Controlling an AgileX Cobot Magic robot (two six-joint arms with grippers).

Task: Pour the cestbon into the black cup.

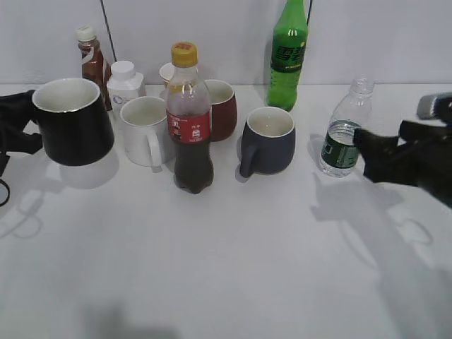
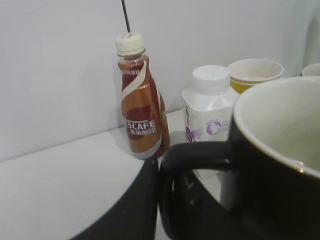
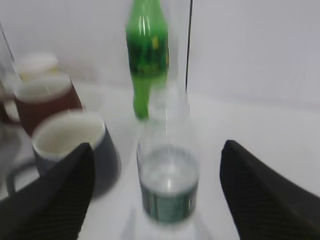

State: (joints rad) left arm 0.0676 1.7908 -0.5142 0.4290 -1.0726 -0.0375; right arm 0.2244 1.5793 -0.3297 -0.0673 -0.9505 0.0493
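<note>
A wide white table [image 1: 233, 282] is seen with cups and bottles standing in a row near a pale wall [image 1: 212, 28]. The biggest thing held is the shiny black cup with a white inside [image 1: 70, 123], at the far left. It is lifted a little off the table, and its shadow is seen below it. Its black loop handle [image 2: 192, 155] is gripped by the left gripper [image 1: 18, 123], which is closed on it.

A tall all-green bottle [image 1: 288, 53] is placed at the back. A cola bottle with a red label and yellow cap [image 1: 190, 120] is set in the middle, in front of a white mug [image 1: 145, 131] and a dark red mug [image 1: 222, 109]. A dull grey-blue mug [image 1: 268, 141] is found to the right of it.

The small clear water bottle with a dark green band [image 1: 345, 134] is standing upright on the table at the right, with no cap seen on it. The right gripper [image 3: 160, 197] is spread wide but still short of it, on its right, and the bottle is not touched.

At the back left, a brown coffee bottle [image 2: 141, 107] and a small white bottle [image 2: 207, 107] are seen.
</note>
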